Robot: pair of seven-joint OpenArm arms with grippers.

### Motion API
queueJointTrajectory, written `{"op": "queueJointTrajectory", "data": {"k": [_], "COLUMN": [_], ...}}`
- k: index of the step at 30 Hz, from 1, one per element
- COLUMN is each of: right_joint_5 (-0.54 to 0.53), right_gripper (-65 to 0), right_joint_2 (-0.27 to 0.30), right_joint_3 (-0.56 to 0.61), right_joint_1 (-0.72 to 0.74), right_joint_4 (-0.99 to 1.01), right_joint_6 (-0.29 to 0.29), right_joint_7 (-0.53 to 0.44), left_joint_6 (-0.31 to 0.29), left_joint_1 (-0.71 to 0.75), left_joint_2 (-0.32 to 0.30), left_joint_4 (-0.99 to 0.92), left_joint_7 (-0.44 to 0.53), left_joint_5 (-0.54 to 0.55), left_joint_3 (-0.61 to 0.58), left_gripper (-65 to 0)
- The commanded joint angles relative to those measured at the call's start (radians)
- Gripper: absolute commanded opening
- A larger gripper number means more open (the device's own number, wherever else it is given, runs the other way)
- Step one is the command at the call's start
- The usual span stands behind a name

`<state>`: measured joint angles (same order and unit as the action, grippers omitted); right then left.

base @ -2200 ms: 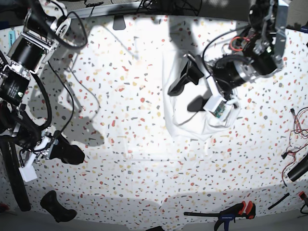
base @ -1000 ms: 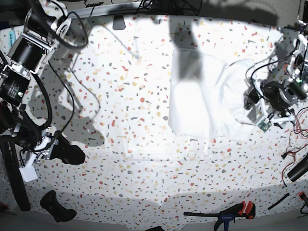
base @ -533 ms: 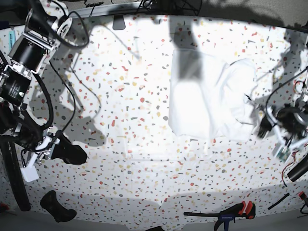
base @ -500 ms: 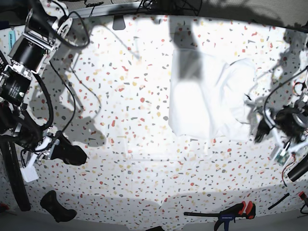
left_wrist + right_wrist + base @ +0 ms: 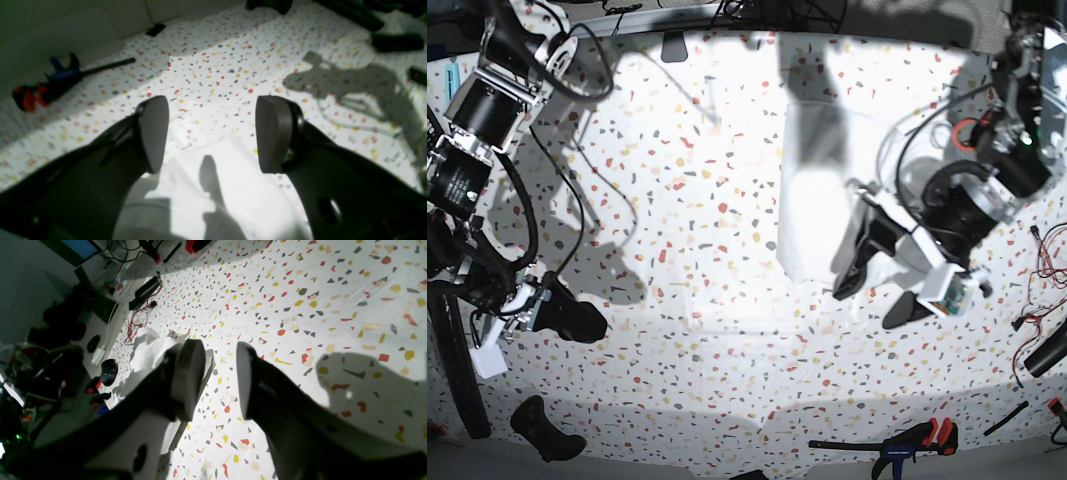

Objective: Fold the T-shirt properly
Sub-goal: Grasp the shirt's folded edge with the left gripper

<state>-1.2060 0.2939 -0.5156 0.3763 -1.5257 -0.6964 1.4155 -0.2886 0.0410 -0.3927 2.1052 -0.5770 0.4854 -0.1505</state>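
The white T-shirt (image 5: 815,205) lies folded into a rough rectangle right of the table's centre. My left gripper (image 5: 879,292) hovers over its near right corner, open. In the left wrist view the left gripper (image 5: 213,133) has its jaws wide apart with nothing between them, and the T-shirt (image 5: 213,203) lies just beneath. My right gripper (image 5: 575,322) hangs at the table's left side, far from the cloth. In the right wrist view the right gripper (image 5: 217,380) shows a narrow empty gap, with the T-shirt (image 5: 150,350) far behind its fingers.
A black and red clamp (image 5: 907,440) lies at the front edge and also shows as the clamp (image 5: 43,90) in the left wrist view. Red cables (image 5: 1049,262) trail at the right edge. A black object (image 5: 545,430) sits at the front left.
My left arm has swung in from the table's right edge to hover over the shirt's near right corner, still open. The right arm has stayed put.
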Motion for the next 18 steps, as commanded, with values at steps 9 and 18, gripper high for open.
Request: {"op": "queueJointTrajectory", "data": {"k": [9, 18], "right_joint_5": [-0.025, -0.028], "right_gripper": [-44.4, -44.4], "right_joint_2": [0.014, 0.014], "right_joint_3": [-0.001, -0.001], "right_joint_1": [0.025, 0.025], "right_joint_4": [-0.015, -0.015], "right_joint_6": [-0.002, -0.002], "right_joint_7": [-0.019, -0.019], "left_joint_6": [0.001, 0.001], "left_joint_1": [0.068, 0.070], "left_joint_2": [0.169, 0.177], "left_joint_4": [-0.032, -0.375], "left_joint_7": [0.187, 0.374], "left_joint_5": [-0.207, -0.227], "left_joint_3": [0.006, 0.006], "left_gripper": [-25.9, -25.9]}}
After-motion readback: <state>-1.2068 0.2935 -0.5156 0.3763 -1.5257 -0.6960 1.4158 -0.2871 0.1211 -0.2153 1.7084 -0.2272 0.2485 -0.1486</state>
